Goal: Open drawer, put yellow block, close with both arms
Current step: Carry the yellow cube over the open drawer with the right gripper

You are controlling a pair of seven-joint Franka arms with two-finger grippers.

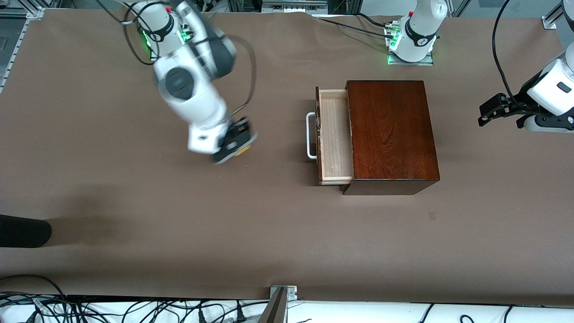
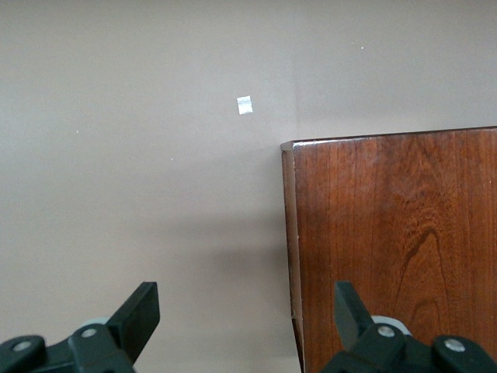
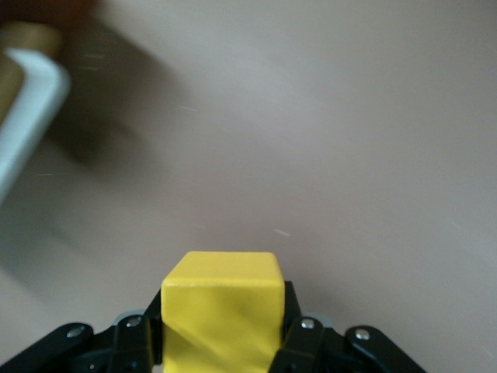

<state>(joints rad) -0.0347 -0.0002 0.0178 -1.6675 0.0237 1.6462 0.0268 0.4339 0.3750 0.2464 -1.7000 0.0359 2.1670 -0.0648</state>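
A brown paper-like covering [image 1: 179, 233] spreads over the whole table, smooth and matte, with a small darker patch [image 1: 432, 216] nearer to the front camera than the mahogany box [image 1: 390, 134]. Aluminium framing [image 1: 18, 40] borders the table past the right arm's end, and a tangle of black cables [image 1: 112, 309] lies on a white strip along the edge nearest the camera. A dark rounded object [image 1: 22, 231] pokes in at the right arm's end of the table.

The mahogany box stands toward the left arm's end of the table, glossy on top. Its drawer [image 1: 334, 137] is pulled partway out toward the right arm's end, the pale wood tray lying bare, with the white handle [image 1: 310, 136] at its front.

The right arm reaches out from its base, and the right gripper [image 1: 235, 142] is over the bare covering in front of the drawer, well apart from the handle. Its fingers [image 3: 299, 334] are closed tightly on the yellow block [image 3: 221, 311], which sits squarely between them.

The left arm waits, with the left gripper [image 1: 495, 110] over the covering past the box's closed back, toward the left arm's end of the table. Its fingers [image 2: 136, 311] are spread wide with nothing between them, and in the left wrist view a small white speck [image 2: 244, 105] shows on the covering beside the box.
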